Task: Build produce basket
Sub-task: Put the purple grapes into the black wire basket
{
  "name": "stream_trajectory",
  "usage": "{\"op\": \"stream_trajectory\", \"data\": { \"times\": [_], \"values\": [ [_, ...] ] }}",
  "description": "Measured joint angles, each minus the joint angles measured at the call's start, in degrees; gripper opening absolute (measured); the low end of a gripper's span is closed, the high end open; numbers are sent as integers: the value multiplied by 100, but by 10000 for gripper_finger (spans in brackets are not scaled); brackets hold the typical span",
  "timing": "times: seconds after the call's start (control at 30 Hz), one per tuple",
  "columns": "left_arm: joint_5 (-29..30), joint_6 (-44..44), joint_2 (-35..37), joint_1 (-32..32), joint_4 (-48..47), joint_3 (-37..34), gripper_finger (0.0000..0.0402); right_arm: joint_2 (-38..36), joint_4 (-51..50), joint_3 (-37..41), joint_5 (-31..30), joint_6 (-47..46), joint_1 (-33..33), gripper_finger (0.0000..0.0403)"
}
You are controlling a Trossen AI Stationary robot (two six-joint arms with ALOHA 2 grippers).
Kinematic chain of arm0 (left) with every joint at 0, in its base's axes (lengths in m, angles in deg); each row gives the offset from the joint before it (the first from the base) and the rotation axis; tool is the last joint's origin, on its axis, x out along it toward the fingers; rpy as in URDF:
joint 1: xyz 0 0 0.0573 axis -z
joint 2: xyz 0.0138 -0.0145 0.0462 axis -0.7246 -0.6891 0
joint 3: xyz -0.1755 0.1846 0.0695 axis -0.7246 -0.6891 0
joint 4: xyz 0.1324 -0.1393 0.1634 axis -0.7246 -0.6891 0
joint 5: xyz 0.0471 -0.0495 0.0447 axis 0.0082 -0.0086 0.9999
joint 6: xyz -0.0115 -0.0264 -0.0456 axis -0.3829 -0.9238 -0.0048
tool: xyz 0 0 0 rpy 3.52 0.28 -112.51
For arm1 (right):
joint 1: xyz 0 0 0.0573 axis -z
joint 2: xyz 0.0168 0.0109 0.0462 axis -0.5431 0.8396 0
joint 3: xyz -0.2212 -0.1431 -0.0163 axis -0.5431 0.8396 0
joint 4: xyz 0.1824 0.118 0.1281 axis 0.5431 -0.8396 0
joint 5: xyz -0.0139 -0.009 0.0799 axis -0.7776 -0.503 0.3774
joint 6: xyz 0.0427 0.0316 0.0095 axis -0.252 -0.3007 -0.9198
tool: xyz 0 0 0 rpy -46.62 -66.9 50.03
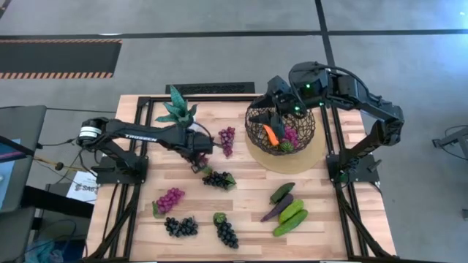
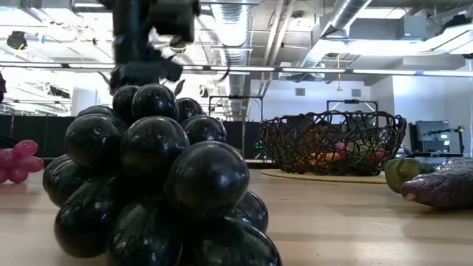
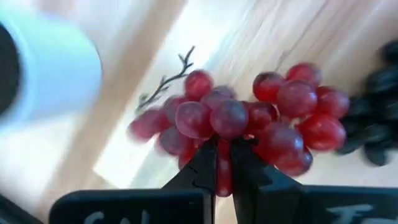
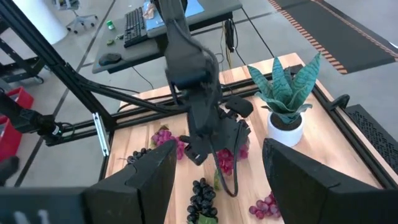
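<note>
The dark wire basket (image 1: pixel 256 131) stands on a tan round disc (image 1: pixel 307 162) at the far right, with an orange carrot (image 1: pixel 270 135) and magenta grapes (image 1: pixel 292 136) inside. My right gripper (image 1: pixel 281 109) hovers open over it, empty. Near the table's middle my left gripper (image 1: pixel 197 157) points down, shut on a red grape bunch (image 3: pixel 249 115). On the table lie a purple bunch (image 1: pixel 227 139), a black bunch (image 1: pixel 219 179), a magenta bunch (image 1: pixel 170 199), two more black bunches (image 1: pixel 181 226) (image 1: pixel 225 232), green cucumbers (image 1: pixel 291 217) and an eggplant (image 1: pixel 276 210). My left gripper pinches the red grape bunch between its two fingers, on a grape in the bunch's middle (image 3: pixel 222 177). The fingers come from above, pointing down. The bunch (image 4: pixel 227 158) hangs below the fingers, grapes spreading to both sides and the bare stem (image 3: pixel 168 81) sticking out.
A small potted green plant (image 1: pixel 178 109) stands at the far edge, just beyond my left gripper. A black grape bunch (image 2: pixel 148 177) fills the low view's foreground. A purple grape bunch lies between the held bunch and the basket.
</note>
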Motion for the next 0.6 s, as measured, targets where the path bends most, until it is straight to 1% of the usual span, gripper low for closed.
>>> {"op": "stream_trajectory", "data": {
  "times": [0.13, 0.27, 0.37, 0.5, 0.6],
  "values": [
    [285, 441, 2, 98, -91, 729, 2, 0, -162, 0, 1, -9, 82, 256],
    [645, 809, 6, 147, -237, 1356, 1, 2, -434, 0, -2, -37, 199, 241],
    [912, 1086, 9, 145, -347, 1693, 0, 2, -585, 0, -2, -100, 272, 225],
    [1051, 1438, 13, 145, -300, 2133, 0, 2, -876, 0, -21, -55, 391, 202],
    [1211, 1650, 13, 145, -281, 2432, 0, 2, -1417, 0, -326, -53, 518, 174]
  ]
}}
